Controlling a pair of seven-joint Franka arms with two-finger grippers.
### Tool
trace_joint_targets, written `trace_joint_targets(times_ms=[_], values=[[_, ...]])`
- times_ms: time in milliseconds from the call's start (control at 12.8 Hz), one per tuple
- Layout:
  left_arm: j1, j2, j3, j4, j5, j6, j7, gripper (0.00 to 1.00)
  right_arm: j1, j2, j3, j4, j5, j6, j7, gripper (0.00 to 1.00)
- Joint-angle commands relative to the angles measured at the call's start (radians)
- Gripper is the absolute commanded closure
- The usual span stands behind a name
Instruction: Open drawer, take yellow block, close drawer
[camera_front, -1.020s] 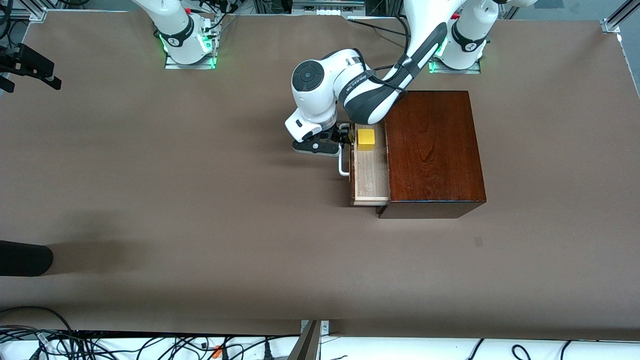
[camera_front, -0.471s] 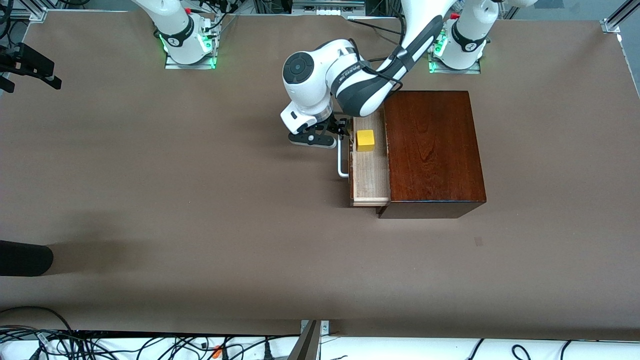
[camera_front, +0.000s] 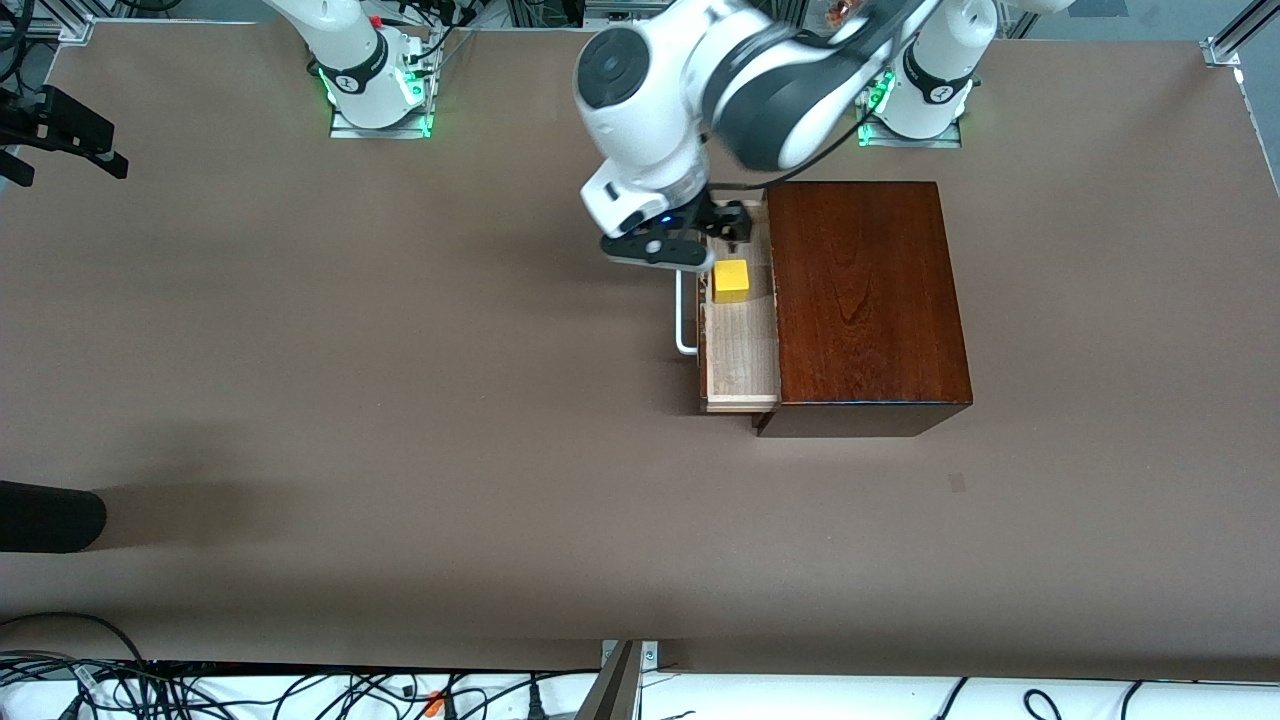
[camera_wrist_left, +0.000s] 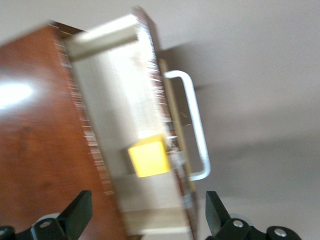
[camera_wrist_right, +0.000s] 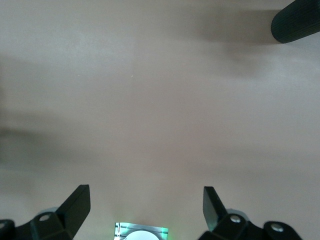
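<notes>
While the right claw (camera_front: 25, 140) waits released, the left claw (camera_wrist_left: 145, 212) hangs wide, empty, over the yellow block (camera_front: 731, 281).

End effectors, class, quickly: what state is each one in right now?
Left end effector: open, empty, over the open drawer near the block.
Right end effector: open, empty, waiting over bare table.

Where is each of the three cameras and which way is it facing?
Front view: high across the table, facing both bases; left gripper open above the drawer.
Left wrist view: looks down between its open fingertips at the yellow block in the drawer.
Right wrist view: open fingertips over bare table; arm waits.
Shared by front and left wrist: block, handle, box.
</notes>
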Motion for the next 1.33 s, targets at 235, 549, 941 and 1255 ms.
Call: trace_joint_targets(times_ms=[235,549,941,1255], values=[[0.221,-0.114,-0.007,0.012,-0.031,-0.092,0.274,0.00,-0.009,-0.012,0.013,0.003,0.011,-0.020,-0.030,0.00],[0.350,-0.187,0.011,0.009,-0.067,-0.097,0.481,0.00,-0.007,-0.012,0.013,0.003,0.011,-0.026,-0.063,0.00],[0.369,-0.322,0.301,-0.089,-0.234,-0.077,0.724,0.00,-0.007,-0.014,-0.001,0.003,0.014,-0.024,-0.079,0.00],[0.421,-0.478,0.370,-0.305,-0.243,0.049,0.786,0.00,-0.007,-0.012,-0.004,0.004,0.014,-0.026,-0.079,0.00]])
